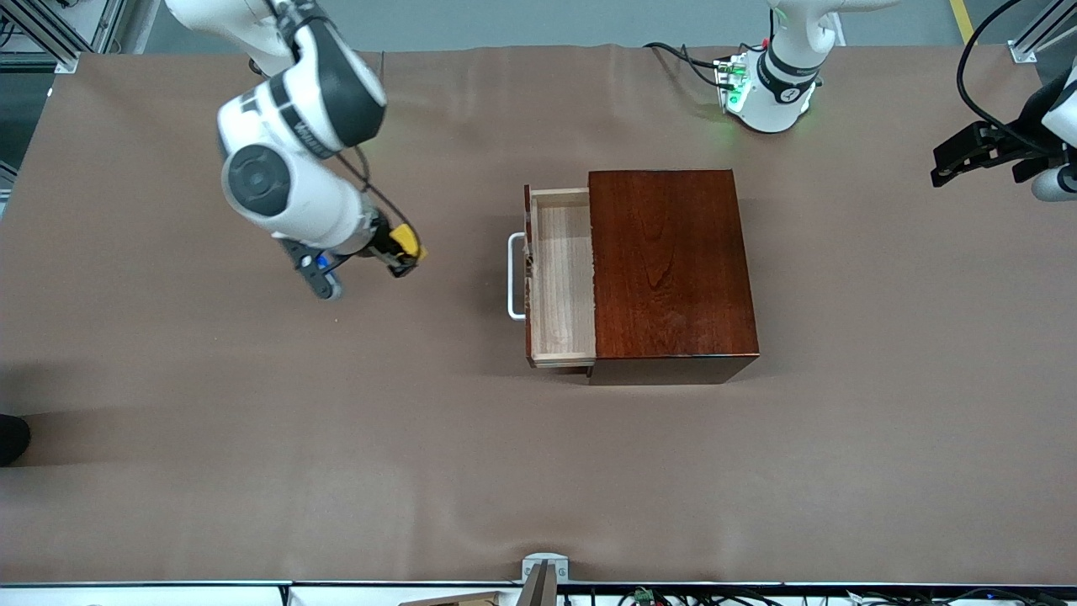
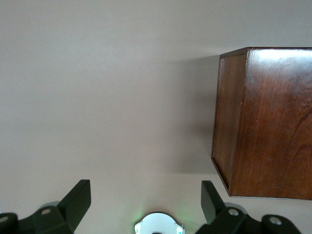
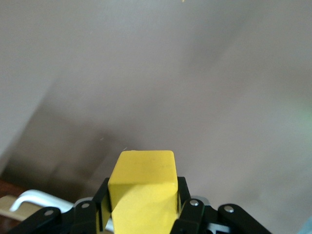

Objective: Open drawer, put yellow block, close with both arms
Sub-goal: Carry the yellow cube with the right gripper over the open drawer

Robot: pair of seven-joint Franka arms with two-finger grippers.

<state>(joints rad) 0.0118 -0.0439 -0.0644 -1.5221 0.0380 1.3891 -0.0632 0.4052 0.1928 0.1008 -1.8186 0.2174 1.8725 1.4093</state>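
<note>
Inside open drawer [image 1: 559,282]: nothing; yellow block [image 1: 408,240] in right pincer [image 1: 402,252].

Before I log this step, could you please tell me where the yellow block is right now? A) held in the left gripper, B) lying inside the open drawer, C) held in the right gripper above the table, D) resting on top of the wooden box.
C: the yellow block sits clamped in the right gripper over bare table, at the handle end of the drawer, whose pulled-out tray shows nothing inside.
</note>
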